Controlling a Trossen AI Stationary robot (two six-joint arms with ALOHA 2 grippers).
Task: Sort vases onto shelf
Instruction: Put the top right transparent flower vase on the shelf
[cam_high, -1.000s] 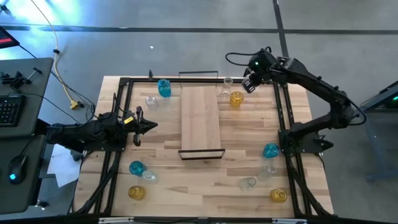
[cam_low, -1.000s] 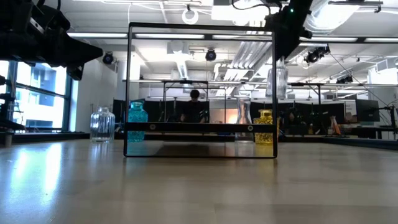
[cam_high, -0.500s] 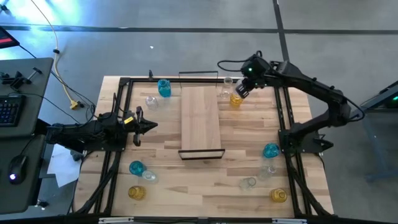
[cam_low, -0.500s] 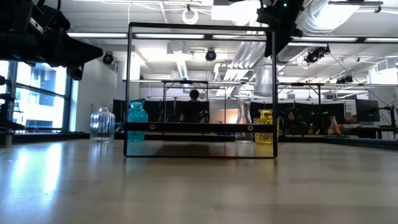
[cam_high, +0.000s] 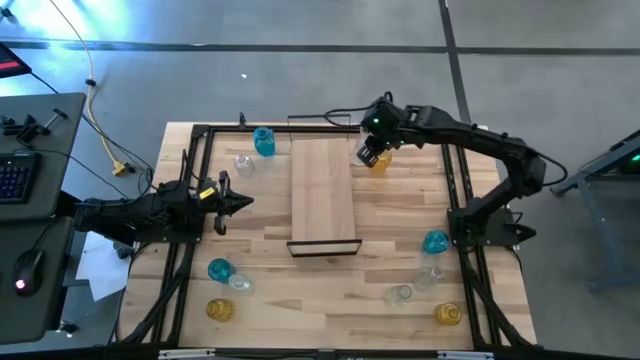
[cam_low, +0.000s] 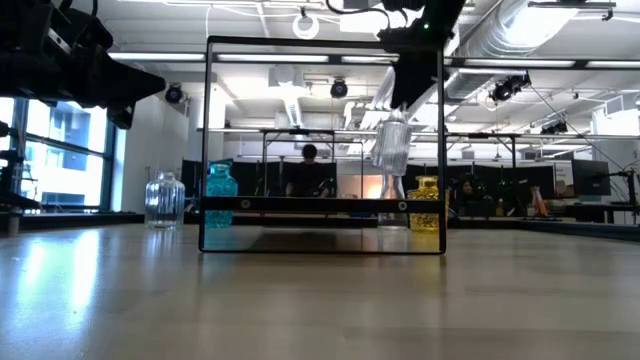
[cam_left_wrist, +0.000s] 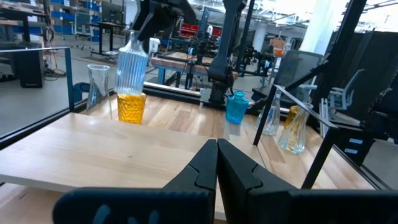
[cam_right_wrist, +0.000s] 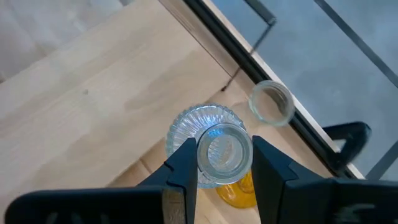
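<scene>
1. Right wrist view: the right gripper grasps a clear ribbed vase by its neck, airborne at the shelf edge, above an amber vase.
2. We carry it over the board, keeping it upright, then lower until the base seats before releasing.
3. The left gripper waits, clenched empty, beside the shelf.

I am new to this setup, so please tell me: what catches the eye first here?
The right gripper holds a ribbed clear vase by its neck in the air, beside the shelf at the table's far side. An amber vase stands just below it. The left gripper waits, jaws shut, left of the shelf.
</scene>
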